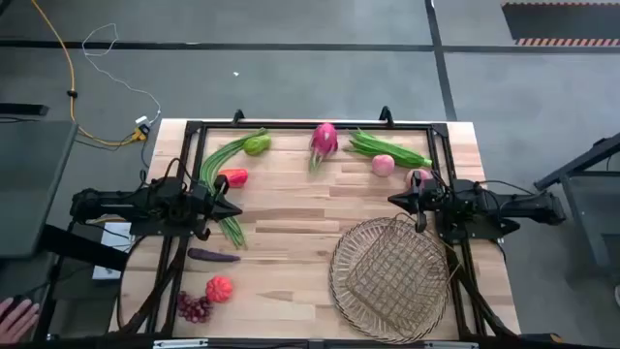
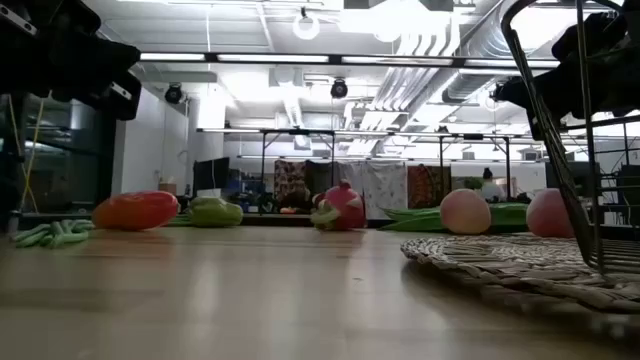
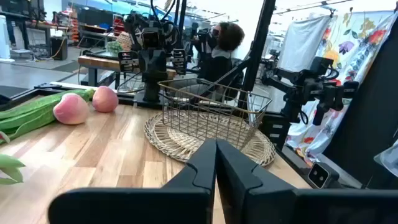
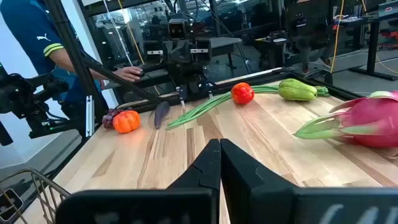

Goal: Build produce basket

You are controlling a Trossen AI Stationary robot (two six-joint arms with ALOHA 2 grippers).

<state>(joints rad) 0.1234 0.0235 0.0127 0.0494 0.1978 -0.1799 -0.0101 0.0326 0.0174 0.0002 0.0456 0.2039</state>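
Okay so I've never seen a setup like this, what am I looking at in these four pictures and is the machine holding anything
It is a two-armed robot at a wooden table. One picture looks straight down, one looks level across the tabletop, and two come from cameras on the arms' wrists. The left end effector and the right end effector are both shut and hold nothing. On the table lie a round woven basket, empty, and scattered produce: a pink dragon fruit, two peaches, green beans, a red pepper, a green pepper, an eggplant, a small pumpkin and grapes.
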